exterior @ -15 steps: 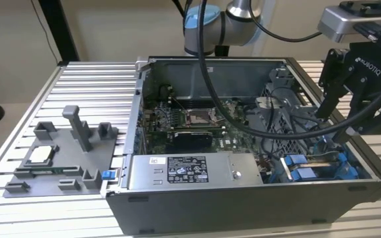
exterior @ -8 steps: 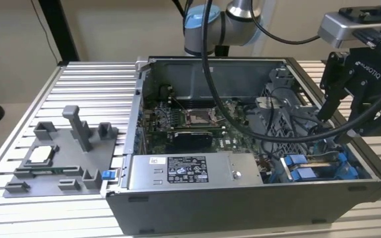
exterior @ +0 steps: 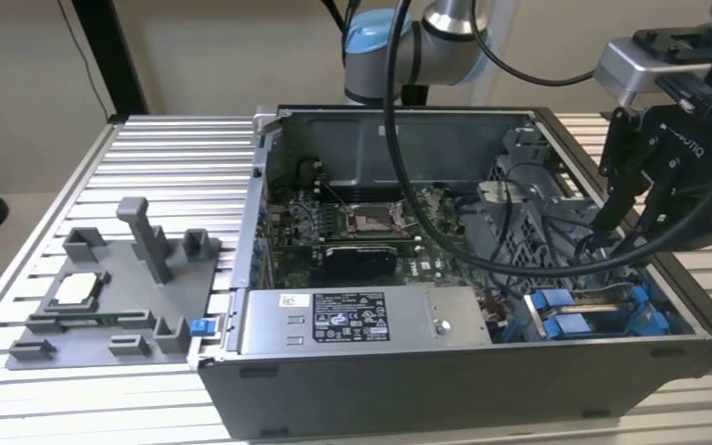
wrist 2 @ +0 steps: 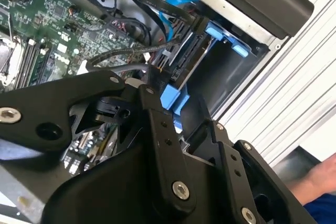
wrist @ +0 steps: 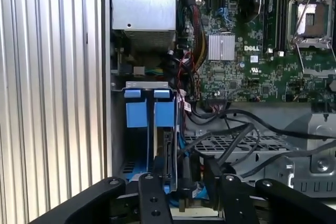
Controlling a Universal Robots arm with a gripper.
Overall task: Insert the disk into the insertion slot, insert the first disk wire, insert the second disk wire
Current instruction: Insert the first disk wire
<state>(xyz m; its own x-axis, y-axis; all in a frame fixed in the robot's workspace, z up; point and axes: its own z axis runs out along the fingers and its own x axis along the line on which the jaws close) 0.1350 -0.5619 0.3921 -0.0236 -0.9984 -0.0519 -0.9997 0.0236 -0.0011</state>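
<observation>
1. gripper (wrist: 189,196): black, directly over the bay, close to the disk's edge; released.
2. disk (wrist: 169,150): stands on edge inside the insertion slot (wrist: 137,109), cables beside it.
3. slot sits at 4 o'clock in the computer case (exterior: 455,389), exterior view.
4. motherboard (wrist: 252,51): green, beyond the bay.

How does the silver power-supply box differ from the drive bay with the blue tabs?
The power-supply box is closed, silver, with a white label; the drive bay is open, with bright blue tabs. The gripper hangs by the drive bay, away from the power-supply box. Both sit along one case wall.
</observation>
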